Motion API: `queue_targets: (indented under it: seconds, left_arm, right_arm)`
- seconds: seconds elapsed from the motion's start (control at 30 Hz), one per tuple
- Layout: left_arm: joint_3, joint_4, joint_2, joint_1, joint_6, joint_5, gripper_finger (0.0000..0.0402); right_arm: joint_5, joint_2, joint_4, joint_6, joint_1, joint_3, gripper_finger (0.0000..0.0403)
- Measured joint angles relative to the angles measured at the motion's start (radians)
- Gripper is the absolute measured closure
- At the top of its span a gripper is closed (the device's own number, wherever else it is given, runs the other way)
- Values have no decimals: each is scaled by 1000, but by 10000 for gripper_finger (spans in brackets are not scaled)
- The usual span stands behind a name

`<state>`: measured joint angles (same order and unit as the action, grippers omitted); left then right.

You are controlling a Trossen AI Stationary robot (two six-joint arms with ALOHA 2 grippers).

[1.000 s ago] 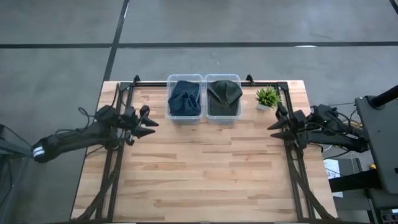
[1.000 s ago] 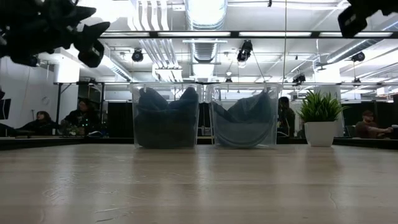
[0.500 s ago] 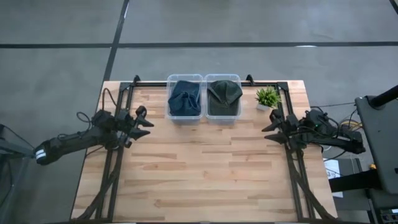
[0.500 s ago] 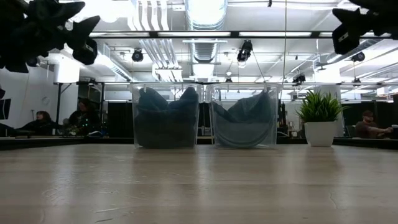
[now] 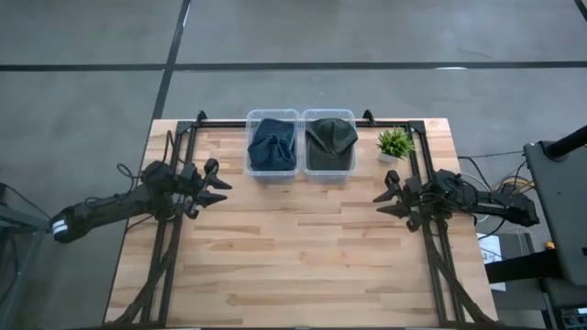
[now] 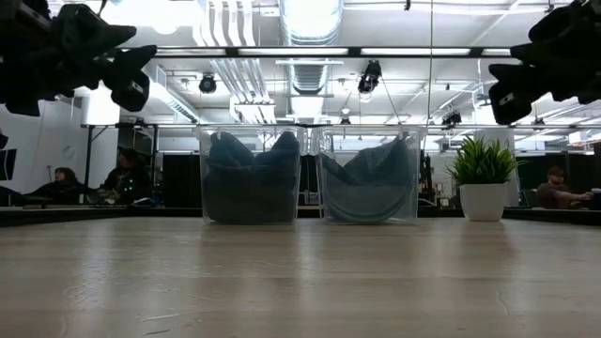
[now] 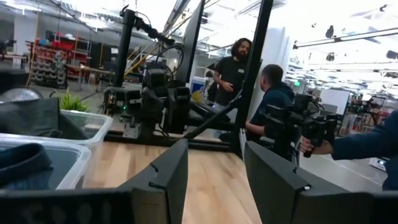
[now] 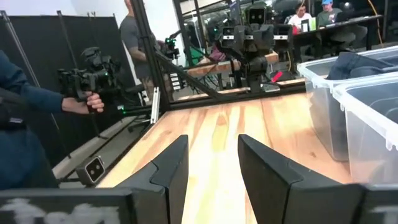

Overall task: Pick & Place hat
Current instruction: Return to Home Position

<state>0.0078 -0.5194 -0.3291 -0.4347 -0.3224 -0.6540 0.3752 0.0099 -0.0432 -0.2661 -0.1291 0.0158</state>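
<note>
Two hats lie crumpled in clear bins at the table's far edge: a blue hat (image 5: 271, 144) in the left bin (image 6: 251, 174) and a dark green hat (image 5: 330, 137) in the right bin (image 6: 371, 174). My left gripper (image 5: 220, 184) hovers open above the table's left part, left of the bins and nearer than them (image 7: 214, 180). My right gripper (image 5: 382, 203) hovers open above the table's right part, near the plant's side and well short of the bins (image 8: 211, 168). Both are raised off the wood (image 6: 131, 77) (image 6: 507, 89) and hold nothing.
A small potted plant (image 5: 394, 143) stands right of the green hat's bin. Black frame rails (image 5: 431, 247) run along the table's left and right sides. Bare wood (image 5: 303, 247) covers the middle and near part. People show in the room beyond the table, one holding a camera rig (image 8: 87, 81).
My right gripper has moved toward the table's middle and a little toward the near edge, and sits lower in the low view. It has stayed open. The hats and bins have not moved.
</note>
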Motion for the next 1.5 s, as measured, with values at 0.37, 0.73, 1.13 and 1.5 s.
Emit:
queue_targets:
  seconds: [0.37,0.73,1.13,1.5]
  left_arm:
    - [-1,84,-2,0,-50,-1,250]
    - [-2,94,-2,0,-52,-1,250]
    - [-2,94,-2,0,-52,0,250]
    - [-2,94,-2,0,-52,0,250]
  right_arm:
    - [0,6,1,71,0,0,271]
    - [-3,6,1,86,0,0,271]
    - [-3,6,1,86,0,1,271]
    - [-3,6,1,84,0,1,271]
